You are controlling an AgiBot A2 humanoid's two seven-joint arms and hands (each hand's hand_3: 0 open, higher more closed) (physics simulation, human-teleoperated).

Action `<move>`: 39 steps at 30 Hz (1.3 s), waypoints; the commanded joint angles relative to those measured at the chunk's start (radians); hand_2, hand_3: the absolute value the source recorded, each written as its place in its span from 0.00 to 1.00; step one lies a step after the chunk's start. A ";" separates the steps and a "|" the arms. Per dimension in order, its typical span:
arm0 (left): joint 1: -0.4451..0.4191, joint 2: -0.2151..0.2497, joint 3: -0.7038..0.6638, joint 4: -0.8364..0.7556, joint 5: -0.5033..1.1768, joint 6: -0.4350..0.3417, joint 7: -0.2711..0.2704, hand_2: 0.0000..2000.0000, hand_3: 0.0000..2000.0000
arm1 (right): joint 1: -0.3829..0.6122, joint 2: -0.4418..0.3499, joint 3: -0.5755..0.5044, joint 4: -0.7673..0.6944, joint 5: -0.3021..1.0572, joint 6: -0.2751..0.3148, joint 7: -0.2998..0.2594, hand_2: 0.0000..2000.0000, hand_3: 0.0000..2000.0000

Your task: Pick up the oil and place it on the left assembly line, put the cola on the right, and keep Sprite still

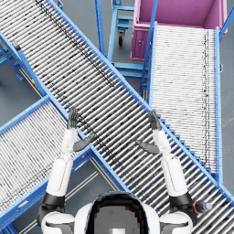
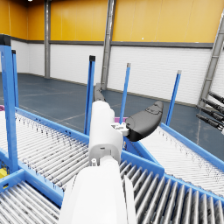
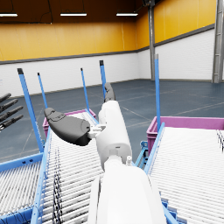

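Observation:
A small dark bottle [image 1: 203, 206] lies on the central roller conveyor [image 1: 105, 96] at the near right, just outside my right upper arm; its label is too small to read. No other bottle shows. My left hand [image 1: 75, 132] hangs over the conveyor's left edge with fingers apart, holding nothing. My right hand [image 1: 152, 135] hovers over the conveyor's right side, also spread and empty. The left wrist view shows the left hand [image 2: 131, 118] raised above the rollers, and the right wrist view shows the right hand [image 3: 81, 124] likewise.
The left conveyor [image 1: 27, 141] runs below the central one at the left. The right conveyor [image 1: 183, 77] ends at a pink bin [image 1: 180, 13] at the far end. Blue rails and posts [image 2: 89, 94] border every line.

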 commanded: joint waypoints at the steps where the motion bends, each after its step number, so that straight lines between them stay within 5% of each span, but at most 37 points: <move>1: 0.000 0.000 0.000 0.000 0.000 0.000 0.000 0.00 0.00 | 0.000 0.000 0.000 0.000 0.000 0.000 0.000 0.00 0.00; 39: 0.000 0.000 0.000 0.000 0.000 0.000 0.000 0.00 0.00 | 0.000 0.000 0.000 0.000 0.000 0.000 0.000 0.00 0.00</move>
